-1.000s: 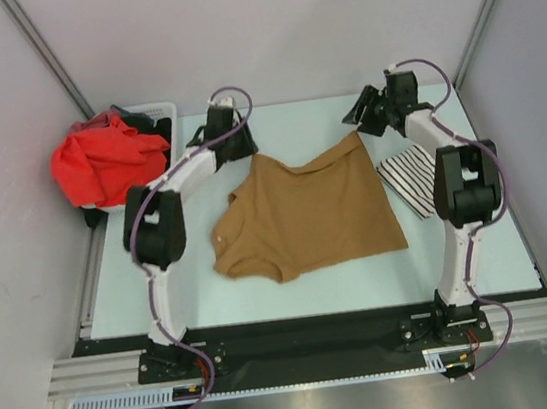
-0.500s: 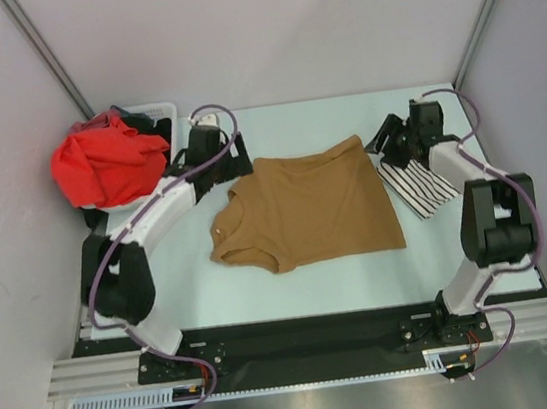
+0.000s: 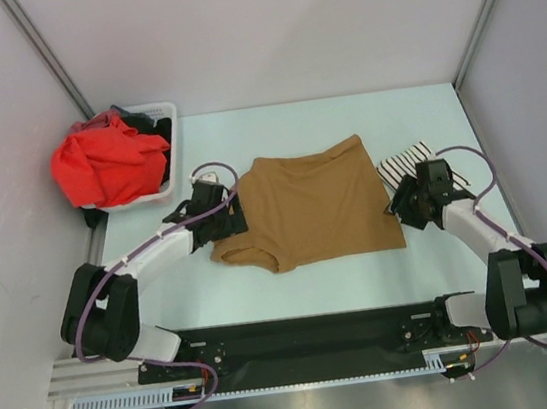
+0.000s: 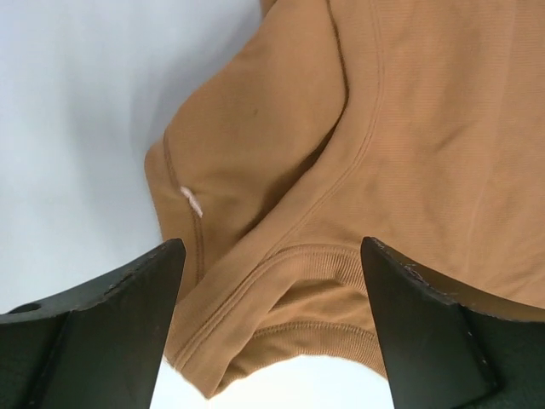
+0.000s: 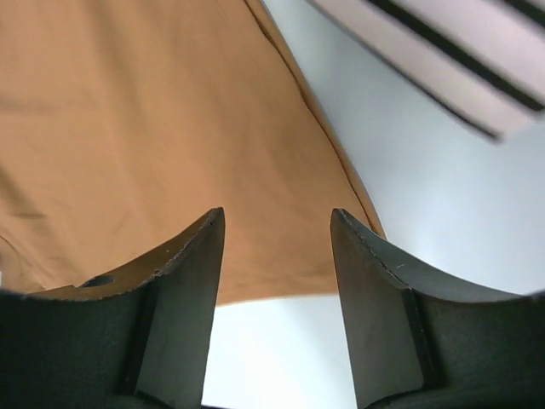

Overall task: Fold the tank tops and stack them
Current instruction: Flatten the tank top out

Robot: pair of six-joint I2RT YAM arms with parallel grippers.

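The tan-brown tank top (image 3: 309,205) lies spread flat in the middle of the table. My left gripper (image 3: 233,220) is low at its left edge, open and empty. In the left wrist view the top's ribbed strap and armhole hem (image 4: 281,264) lie between the spread fingers (image 4: 111,332). My right gripper (image 3: 401,205) is low at the top's right edge, open and empty. In the right wrist view the top's near right corner (image 5: 255,153) lies between the fingers (image 5: 375,290). The white black-striped top (image 3: 407,161) lies folded at the right, partly behind the right gripper, and also shows in the right wrist view (image 5: 460,60).
A white plastic laundry basket (image 3: 162,110) stands at the far left with a red cloth (image 3: 107,164) heaped in it and spilling over its rim. Grey walls close in the left, right and back sides.
Both arms have let go of the tan top's far corners, leaving it flat, and have swung back toward me and down to its left and right edges.
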